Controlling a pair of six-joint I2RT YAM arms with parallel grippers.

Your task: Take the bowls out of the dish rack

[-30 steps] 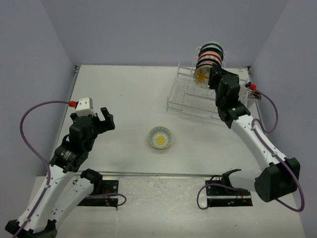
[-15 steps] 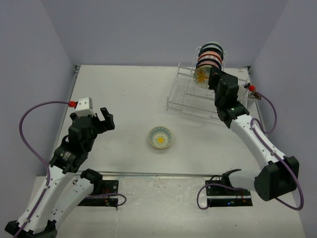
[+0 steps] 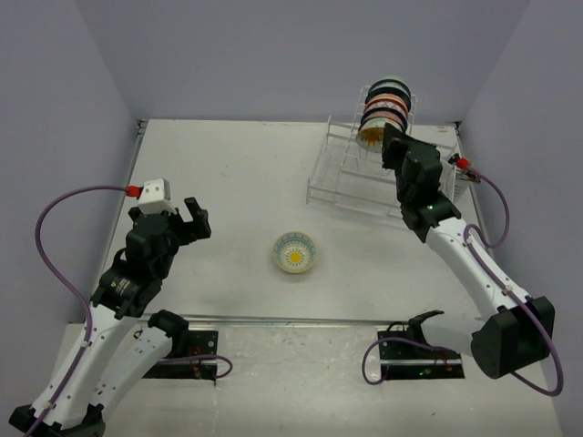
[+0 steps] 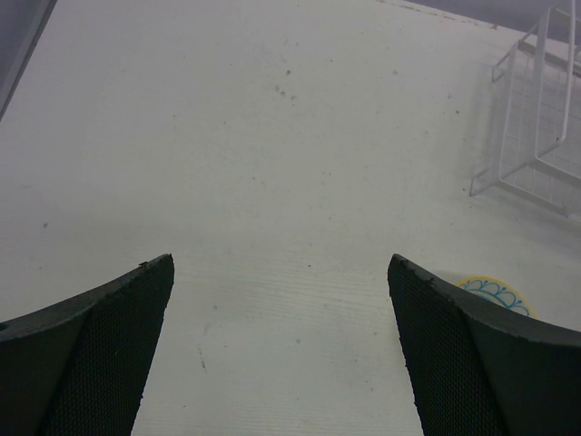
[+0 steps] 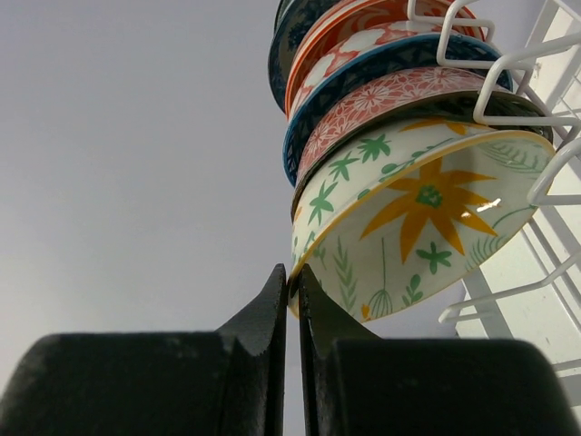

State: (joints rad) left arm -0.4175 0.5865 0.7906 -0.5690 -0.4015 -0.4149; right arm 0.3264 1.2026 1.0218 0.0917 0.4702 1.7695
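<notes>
At rack, right hand newly pinches front bowl.

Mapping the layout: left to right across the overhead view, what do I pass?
Left hand → loose bowl → dish rack. The right hand, pinching a racked bowl, overlaps the rack, so it's omitted.
</notes>
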